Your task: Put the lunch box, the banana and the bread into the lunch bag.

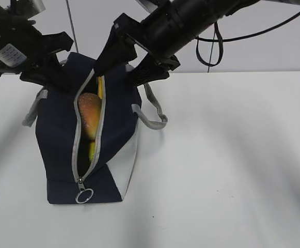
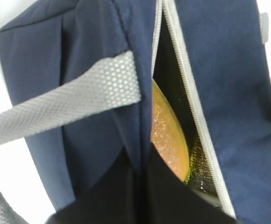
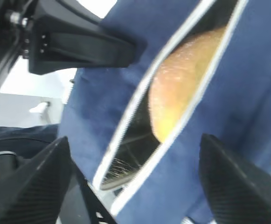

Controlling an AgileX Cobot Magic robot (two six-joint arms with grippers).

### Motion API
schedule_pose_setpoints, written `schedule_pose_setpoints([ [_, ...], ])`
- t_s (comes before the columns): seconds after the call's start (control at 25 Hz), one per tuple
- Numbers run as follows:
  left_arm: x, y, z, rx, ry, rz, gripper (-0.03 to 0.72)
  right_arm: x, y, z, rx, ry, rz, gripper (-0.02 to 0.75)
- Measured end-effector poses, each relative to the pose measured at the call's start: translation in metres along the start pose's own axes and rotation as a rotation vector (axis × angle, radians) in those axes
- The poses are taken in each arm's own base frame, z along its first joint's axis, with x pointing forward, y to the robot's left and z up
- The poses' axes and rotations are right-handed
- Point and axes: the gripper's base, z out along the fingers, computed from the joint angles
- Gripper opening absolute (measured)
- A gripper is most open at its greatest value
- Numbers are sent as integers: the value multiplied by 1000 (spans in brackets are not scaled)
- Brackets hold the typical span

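The bread and banana sit inside the open bag, the box probably under them though unseen, so packing looks nearly done; the right gripper hangs spread over the slit, empty, and the left gripper is pinched on the bag's edge.

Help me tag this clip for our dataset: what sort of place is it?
Probably a lab or test bench, not a home: a bare white table, a plain pale wall behind with a hanging cable, and only the lunch bag set out.
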Motion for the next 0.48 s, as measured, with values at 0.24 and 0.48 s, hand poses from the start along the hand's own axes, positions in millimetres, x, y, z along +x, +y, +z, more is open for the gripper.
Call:
schedule_pose_setpoints([
  [0.24,0,0,0,0,0,0,-3,0,-5,-9,146,47,-22,611],
  [0.48,0,0,0,0,0,0,-3,1,-18,-6,223,60,-15,587],
])
